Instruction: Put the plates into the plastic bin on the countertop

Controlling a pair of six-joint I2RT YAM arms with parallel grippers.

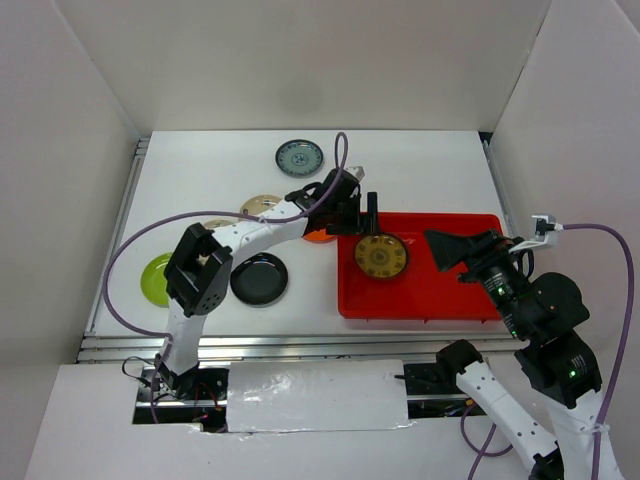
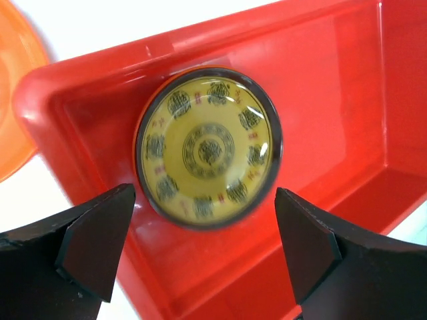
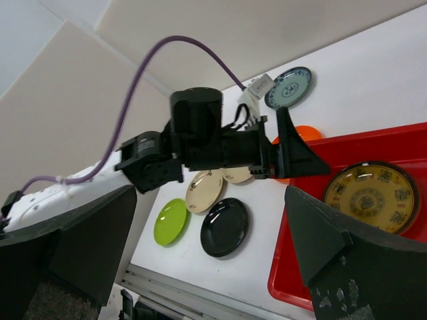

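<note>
Fingers (image 2: 93, 240) of the left gripper (image 1: 361, 214) stand wide apart, empty, above the bin's left end. The right gripper (image 3: 210, 220) is likewise spread, holding nothing. The countertop (image 1: 420, 160) is flat matte white. The bin (image 1: 440, 295) is glossy red plastic, shallow, rectangular and round-cornered. At its left end lies the yellow plate (image 2: 208, 148), round, glazed, dark-rimmed and ringed with ornate medallions. Outside it lie black (image 1: 259, 279), green (image 1: 157, 279), grey-blue (image 1: 300, 157), beige (image 1: 262, 205) and orange (image 2: 13, 100) plates.

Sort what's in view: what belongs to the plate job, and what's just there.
Job: red bin; ornate yellow plate inside it; grey-blue plate, orange plate, beige plates, black plate, lime green plate on the countertop.
Not the job: purple cables, metal rails, white walls.
</note>
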